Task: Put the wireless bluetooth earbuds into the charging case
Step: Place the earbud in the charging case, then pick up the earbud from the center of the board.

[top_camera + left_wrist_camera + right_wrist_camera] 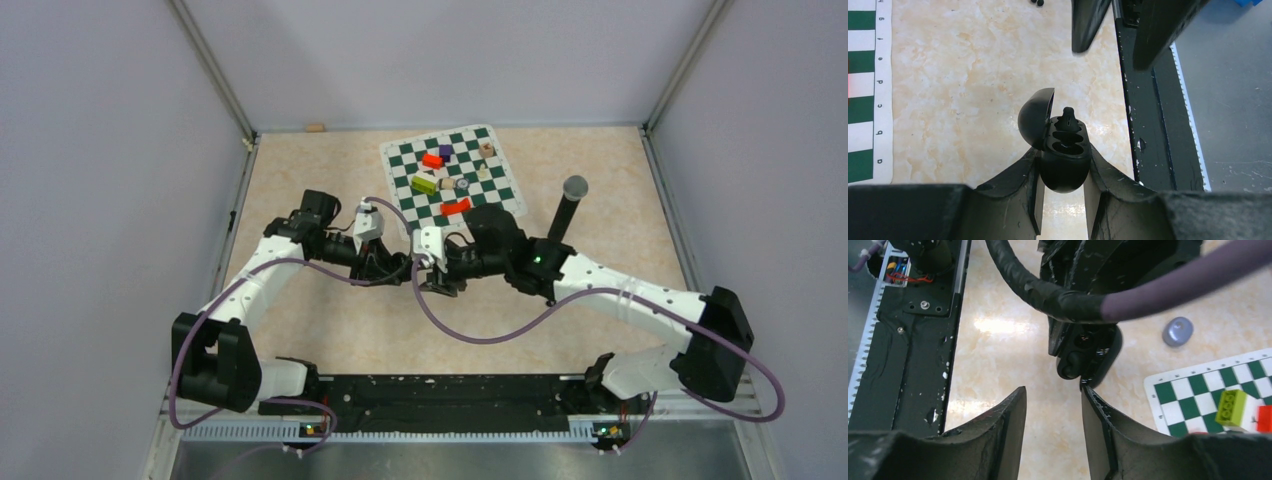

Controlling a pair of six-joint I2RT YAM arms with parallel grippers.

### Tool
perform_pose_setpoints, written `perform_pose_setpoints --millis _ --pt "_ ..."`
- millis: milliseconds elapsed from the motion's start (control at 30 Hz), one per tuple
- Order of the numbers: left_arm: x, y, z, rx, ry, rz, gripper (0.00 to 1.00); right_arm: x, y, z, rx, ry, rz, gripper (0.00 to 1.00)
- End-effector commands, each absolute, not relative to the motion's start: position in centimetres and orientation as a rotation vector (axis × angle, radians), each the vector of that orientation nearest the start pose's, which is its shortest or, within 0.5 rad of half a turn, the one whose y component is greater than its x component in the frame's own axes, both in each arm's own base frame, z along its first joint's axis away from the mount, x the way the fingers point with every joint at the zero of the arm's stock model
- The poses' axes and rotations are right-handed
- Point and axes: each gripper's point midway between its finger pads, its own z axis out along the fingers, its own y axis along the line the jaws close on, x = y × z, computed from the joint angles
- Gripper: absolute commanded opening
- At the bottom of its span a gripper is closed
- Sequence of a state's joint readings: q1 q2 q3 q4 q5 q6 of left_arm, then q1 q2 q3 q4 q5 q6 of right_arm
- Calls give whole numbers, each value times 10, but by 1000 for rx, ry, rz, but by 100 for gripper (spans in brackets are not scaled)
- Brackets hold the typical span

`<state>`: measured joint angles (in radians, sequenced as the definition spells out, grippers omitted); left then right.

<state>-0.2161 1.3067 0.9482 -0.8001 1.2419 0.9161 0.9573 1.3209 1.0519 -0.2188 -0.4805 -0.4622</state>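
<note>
Fingers of the left arm (1018,187) are clamped tight on the lower body of the black charging case (1063,172), one on each side, holding it above the pale surface (963,90). The lid (1035,117) stands open, swung out to the left. At the far end of the case a small black earbud (1068,114) pokes up above the rim. The two hollows below it are dark, and I cannot tell whether anything sits in them.

Opposite, the fingers of the right arm (998,432) stand apart with nothing between them. Their tips point at the case (1090,352) from close by, but both are clear of its edge.

A pale purple rounded object (1178,331) lies on the surface just off the corner of the chessboard (1208,395), where a yellow-green block (1230,407) rests. Two tiny black specks (1037,2) lie farther off on the surface, too small to name.
</note>
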Motion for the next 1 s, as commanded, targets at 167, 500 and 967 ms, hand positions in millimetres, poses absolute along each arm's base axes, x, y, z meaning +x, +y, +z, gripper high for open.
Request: perform_pose_setpoints --millis 167,500,967 --pt "209 -208 200 1382 1471 -1216 0 212 346 254 -1413 1389 671 49" --pt "208 -208 202 1384 1453 -1210 0 238 241 232 -1522 1530 259 51" --pt "206 -207 208 1385 1434 -1201 0 226 68 97 -1512 2013 -87 38"
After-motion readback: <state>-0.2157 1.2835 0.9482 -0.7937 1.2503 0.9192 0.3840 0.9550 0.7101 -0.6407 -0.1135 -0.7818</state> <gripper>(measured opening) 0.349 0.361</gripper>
